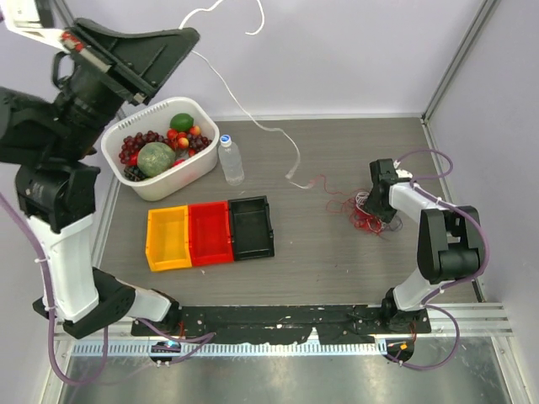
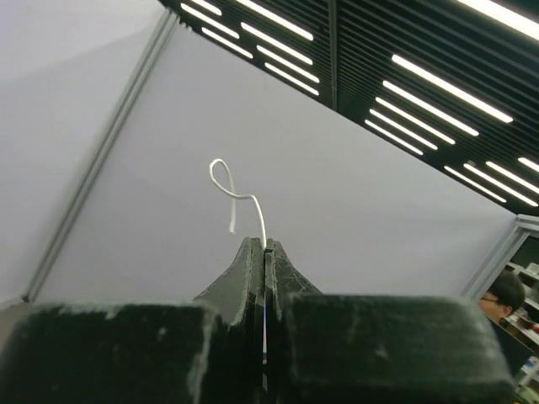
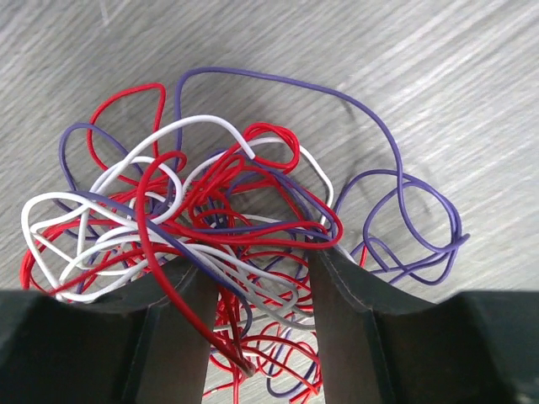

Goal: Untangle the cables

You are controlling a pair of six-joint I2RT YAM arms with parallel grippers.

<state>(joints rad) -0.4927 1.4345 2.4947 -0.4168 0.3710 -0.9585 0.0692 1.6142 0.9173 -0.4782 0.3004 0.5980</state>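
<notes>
The cables lie mostly as one tangle of red, white and purple strands on the table at the right, filling the right wrist view. My right gripper is down on it, jaws part closed around the bundle, strands touching both inner faces. One white cable hangs clear of the tangle from my left gripper, held high above the basket. That gripper is shut on the white cable, whose free end curls past the fingertips.
A white basket of fruit stands at the back left, with a water bottle beside it. Yellow, red and black bins sit side by side in the middle. Frame posts line the right edge.
</notes>
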